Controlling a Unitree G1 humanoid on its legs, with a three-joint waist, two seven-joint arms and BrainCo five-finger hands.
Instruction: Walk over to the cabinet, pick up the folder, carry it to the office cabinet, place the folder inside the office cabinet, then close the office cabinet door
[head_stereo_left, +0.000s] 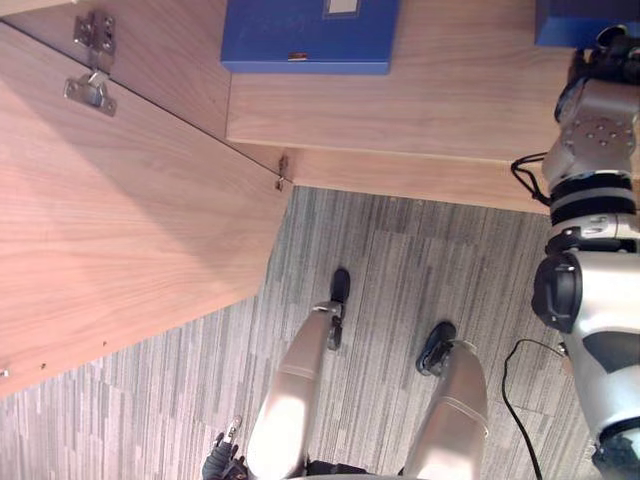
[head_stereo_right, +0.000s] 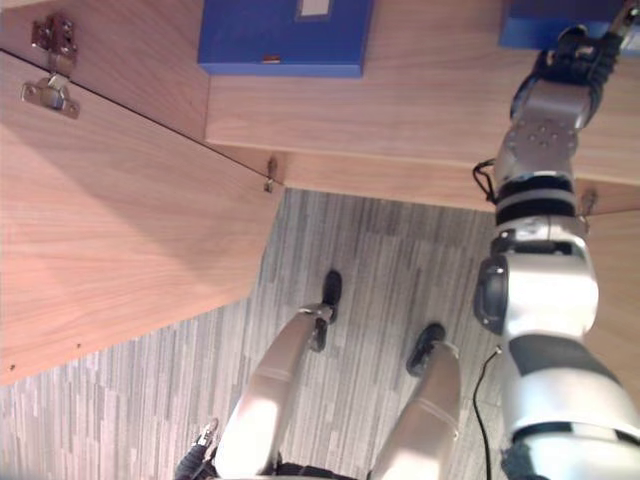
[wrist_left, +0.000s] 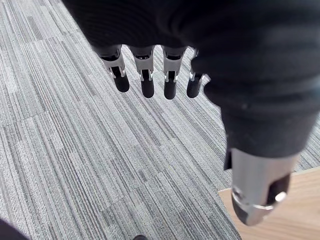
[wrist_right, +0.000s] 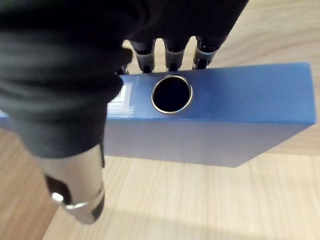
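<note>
A blue folder (wrist_right: 225, 110) with a round hole in its spine rests on the wooden cabinet shelf (head_stereo_left: 450, 100), at the far right of the eye views (head_stereo_right: 530, 25). My right hand (head_stereo_right: 575, 60) reaches up to it, and in the right wrist view the hand (wrist_right: 60, 75) sits right over the spine. The hand is not holding the folder. My left hand (wrist_left: 147, 75) hangs low beside my body (head_stereo_left: 222, 460), fingers straight and relaxed over the grey carpet, holding nothing.
A second blue folder (head_stereo_left: 300, 35) lies flat on the same shelf, further left. The cabinet's wooden door (head_stereo_left: 120, 230) stands swung open on the left, with metal hinges (head_stereo_left: 92, 60) near its top. Striped grey carpet (head_stereo_left: 400, 270) covers the floor below the shelf.
</note>
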